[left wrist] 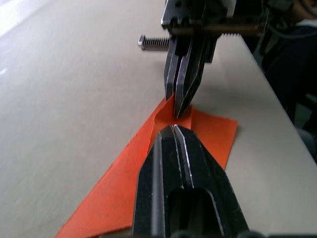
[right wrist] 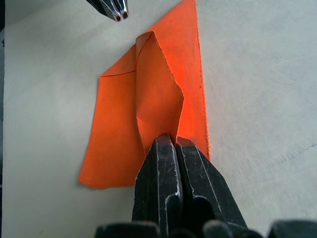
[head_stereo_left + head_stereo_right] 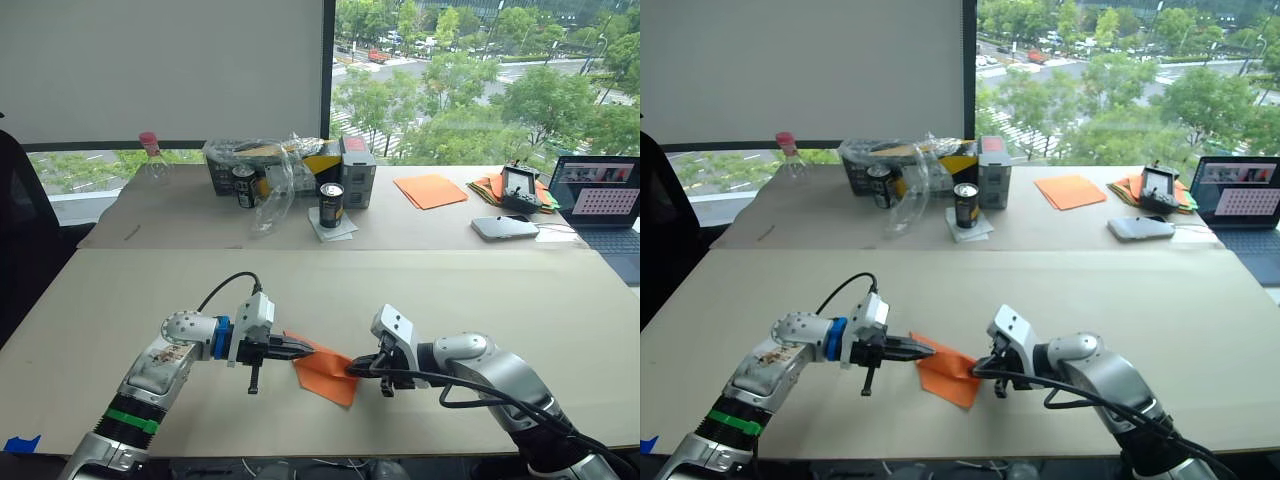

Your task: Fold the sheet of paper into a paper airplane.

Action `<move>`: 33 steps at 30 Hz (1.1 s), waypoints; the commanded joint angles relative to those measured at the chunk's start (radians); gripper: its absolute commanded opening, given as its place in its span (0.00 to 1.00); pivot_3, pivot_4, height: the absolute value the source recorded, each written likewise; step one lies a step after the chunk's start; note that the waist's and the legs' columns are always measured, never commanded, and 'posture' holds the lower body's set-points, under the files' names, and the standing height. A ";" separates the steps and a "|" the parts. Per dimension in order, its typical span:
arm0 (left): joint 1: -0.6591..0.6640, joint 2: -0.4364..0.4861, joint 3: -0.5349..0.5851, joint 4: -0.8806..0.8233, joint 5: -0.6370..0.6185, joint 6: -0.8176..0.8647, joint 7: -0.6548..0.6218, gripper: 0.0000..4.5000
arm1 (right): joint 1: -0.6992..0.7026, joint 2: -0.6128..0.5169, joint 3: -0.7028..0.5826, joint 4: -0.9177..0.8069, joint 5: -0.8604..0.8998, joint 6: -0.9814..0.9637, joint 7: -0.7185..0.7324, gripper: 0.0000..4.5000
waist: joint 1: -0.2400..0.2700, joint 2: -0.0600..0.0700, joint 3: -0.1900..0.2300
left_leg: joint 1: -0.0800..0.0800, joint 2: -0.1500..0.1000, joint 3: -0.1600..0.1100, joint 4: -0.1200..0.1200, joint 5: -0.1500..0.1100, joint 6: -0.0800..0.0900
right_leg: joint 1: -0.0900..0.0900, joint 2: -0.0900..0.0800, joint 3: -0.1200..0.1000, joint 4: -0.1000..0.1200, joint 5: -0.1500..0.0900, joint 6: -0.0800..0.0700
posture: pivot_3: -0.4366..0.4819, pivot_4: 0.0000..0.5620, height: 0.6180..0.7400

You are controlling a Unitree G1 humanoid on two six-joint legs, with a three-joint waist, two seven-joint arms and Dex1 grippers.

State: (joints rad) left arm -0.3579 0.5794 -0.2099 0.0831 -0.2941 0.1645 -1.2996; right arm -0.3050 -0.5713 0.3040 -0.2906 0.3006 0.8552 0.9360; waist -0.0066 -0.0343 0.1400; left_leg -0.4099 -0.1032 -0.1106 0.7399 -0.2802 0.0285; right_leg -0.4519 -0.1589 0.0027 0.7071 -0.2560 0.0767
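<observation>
Two grippers meet over the sheet of paper point(image 3: 325, 372), which lies partly folded near the front edge of the pale worktop point(image 3: 420, 290). Right gripper point(image 3: 352, 370): fingers pressed together on the raised central flap of the paper, pinching its edge. Left gripper point(image 3: 308, 349): fingers also drawn together, with only a hairline seam between them; tips at the opposite corner of the paper.

Head views: the two grippers face each other across the orange sheet, one at each end, both low over the worktop. Whether the left tips actually clamp paper cannot be told from here.

Right wrist view: the flap stands up as a loose ridge along the middle of the sheet, its near end caught between the right fingers point(image 2: 158, 173); the rest lies flat. The left gripper's tips point(image 2: 119, 14) sit just beyond the far corner, seemingly apart from the paper.

Left wrist view: the right gripper point(image 1: 182, 106) slants down onto the ridge, nipping it; the left fingers point(image 1: 171, 163) lie over the sheet, closed.

Far part of the worktop: two dark cans point(image 3: 331, 204), a clear plastic bag point(image 3: 275, 185), smooth orange sheets point(image 3: 430, 190), a laptop point(image 3: 603, 200).
</observation>
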 commanded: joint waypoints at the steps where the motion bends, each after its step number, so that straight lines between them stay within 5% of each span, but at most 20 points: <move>1: -0.048 -0.042 -0.014 0.063 0.031 -0.078 0.009 0.00 | 0.042 -0.025 0.063 0.080 -0.038 0.073 -0.042 0.01 | 0.003 0.000 0.000 | 0.001 0.000 0.000 -0.002 0.000 0.000 | 0.001 0.000 0.000 -0.002 0.000 0.000 | 0.48 0.27 0.43; 21: -0.033 -0.100 -0.078 0.167 0.112 -0.160 0.003 0.00 | 0.042 -0.056 0.018 0.034 -0.024 0.062 -0.061 0.01 | 0.012 0.000 0.000 | 0.006 0.003 -0.001 -0.009 0.000 0.000 | 0.012 0.004 -0.001 -0.013 0.000 0.002 | 0.48 0.27 0.43; 30: -0.033 -0.116 -0.088 0.194 0.124 -0.171 -0.001 0.00 | 0.049 -0.079 -0.113 -0.094 0.009 -0.035 -0.101 0.64 | 0.022 0.002 0.001 | 0.005 0.003 -0.001 -0.009 0.000 0.000 | 0.012 0.003 -0.001 -0.014 0.000 0.004 | 0.48 0.27 0.43; 33: -0.039 -0.120 -0.089 0.204 0.125 -0.174 -0.003 0.00 | 0.061 -0.092 -0.124 -0.137 -0.012 -0.144 -0.102 0.64 | 0.020 0.004 0.002 | 0.003 0.003 -0.001 -0.009 0.000 0.000 | 0.010 0.003 -0.001 -0.015 0.000 0.003 | 0.48 0.27 0.43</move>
State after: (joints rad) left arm -0.3972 0.4622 -0.2817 0.2590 -0.1889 -0.0117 -1.3037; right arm -0.2469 -0.6547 0.2095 -0.3808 0.3033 0.7873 0.8398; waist 0.0134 -0.0307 0.1419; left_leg -0.4079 -0.1008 -0.1112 0.7307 -0.2803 0.0288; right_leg -0.4426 -0.1555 0.0017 0.6919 -0.2556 0.0795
